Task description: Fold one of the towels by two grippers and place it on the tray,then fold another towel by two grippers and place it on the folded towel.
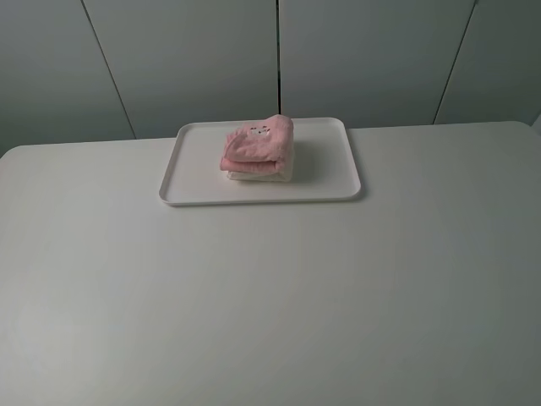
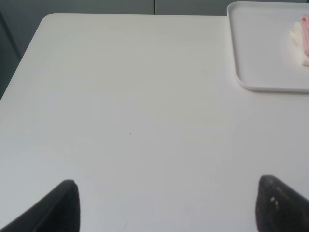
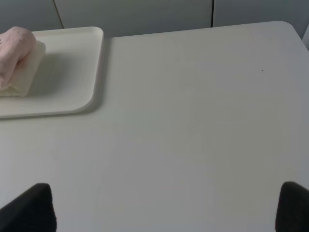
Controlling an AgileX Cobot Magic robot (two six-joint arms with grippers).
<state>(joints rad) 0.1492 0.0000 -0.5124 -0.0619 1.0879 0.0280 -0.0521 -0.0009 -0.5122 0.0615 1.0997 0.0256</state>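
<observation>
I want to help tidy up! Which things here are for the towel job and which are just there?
For the job:
pink towel, folded on top
cream towel, underneath
tray

Just there:
white table
grey wall panels

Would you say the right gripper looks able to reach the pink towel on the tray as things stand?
Probably yes. The right gripper is open and empty over bare table, and nothing lies between it and the pink towel, which sits exposed atop the cream towel on the tray.

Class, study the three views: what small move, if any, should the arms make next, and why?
Probably none beyond holding back. The folded pink towel already lies on the cream towel, both on the tray. The left tool and right tool stand open and empty over the bare table.
</observation>
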